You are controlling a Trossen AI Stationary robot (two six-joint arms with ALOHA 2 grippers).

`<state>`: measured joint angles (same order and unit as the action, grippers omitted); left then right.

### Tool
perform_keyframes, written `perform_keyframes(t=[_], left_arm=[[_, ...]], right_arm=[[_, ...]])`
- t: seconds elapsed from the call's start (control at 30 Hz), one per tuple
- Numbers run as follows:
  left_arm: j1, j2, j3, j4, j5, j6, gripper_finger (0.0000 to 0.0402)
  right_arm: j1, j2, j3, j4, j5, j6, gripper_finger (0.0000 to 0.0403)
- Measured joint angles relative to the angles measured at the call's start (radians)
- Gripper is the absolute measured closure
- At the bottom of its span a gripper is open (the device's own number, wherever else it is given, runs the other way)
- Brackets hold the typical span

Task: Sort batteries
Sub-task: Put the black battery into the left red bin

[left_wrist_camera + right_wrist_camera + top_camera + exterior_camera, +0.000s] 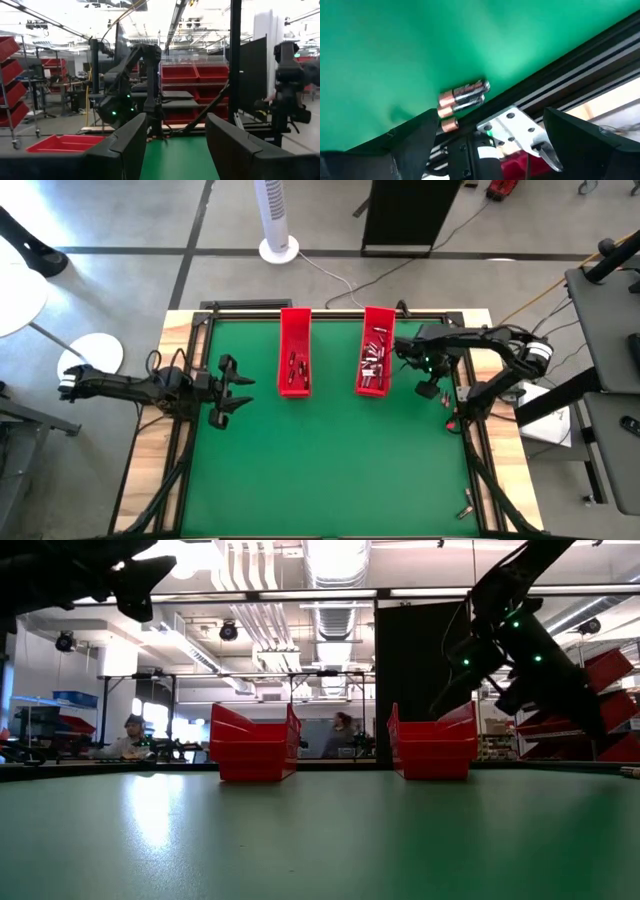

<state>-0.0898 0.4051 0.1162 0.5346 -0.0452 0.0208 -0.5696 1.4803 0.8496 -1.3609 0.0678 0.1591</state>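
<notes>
The left gripper waits over the mat's left side, jaws spread, empty. Batteries fill the right tray; more lie in the left tray. Three loose cells lie against the mat's frame under the right gripper, jaws wide. They are judged rigid, smooth and prone to rolling, best pinched mid-body.

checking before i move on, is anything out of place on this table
Yes. A few batteries lie loose on the green mat beside the black frame rail, outside both red trays, in front of the open right gripper. More small items lie near the mat's bottom-right corner.
</notes>
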Motion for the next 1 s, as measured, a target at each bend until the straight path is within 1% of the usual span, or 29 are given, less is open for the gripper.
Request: perform_keyframes(t=[0.07, 0.27, 0.37, 0.4, 0.47, 0.57, 0.83, 1.0], left_arm=[[0.0, 0.003, 0.001, 0.001, 0.0, 0.012, 0.0222], [0.0, 0.003, 0.001, 0.001, 0.0, 0.018, 0.0222], [0.0, 0.003, 0.001, 0.002, 0.0, 0.025, 0.0222], [0.0, 0.003, 0.001, 0.003, 0.0, 0.029, 0.0222], [0.0, 0.004, 0.001, 0.004, 0.0, 0.038, 0.0222], [0.0, 0.004, 0.001, 0.004, 0.0, 0.042, 0.0222], [0.0, 0.004, 0.001, 0.004, 0.0, 0.038, 0.0222], [0.0, 0.004, 0.001, 0.004, 0.0, 0.022, 0.0222]], right_arm=[[-0.059, 0.0, 0.029, 0.0, 0.007, -0.011, 0.0049], [-0.283, 0.002, 0.134, 0.021, 0.019, -0.016, 0.005], [-0.362, 0.002, 0.184, 0.061, 0.021, 0.006, 0.0054], [-0.382, 0.002, 0.198, 0.074, -0.004, 0.014, 0.0056], [-0.407, 0.002, 0.223, 0.104, -0.055, 0.042, 0.006], [-0.426, 0.002, 0.252, 0.157, -0.084, 0.085, 0.0065], [-0.456, 0.018, 0.362, 0.193, -0.068, 0.132, 0.006], [-0.507, 0.115, 0.444, 0.192, -0.068, 0.176, 0.0062]])
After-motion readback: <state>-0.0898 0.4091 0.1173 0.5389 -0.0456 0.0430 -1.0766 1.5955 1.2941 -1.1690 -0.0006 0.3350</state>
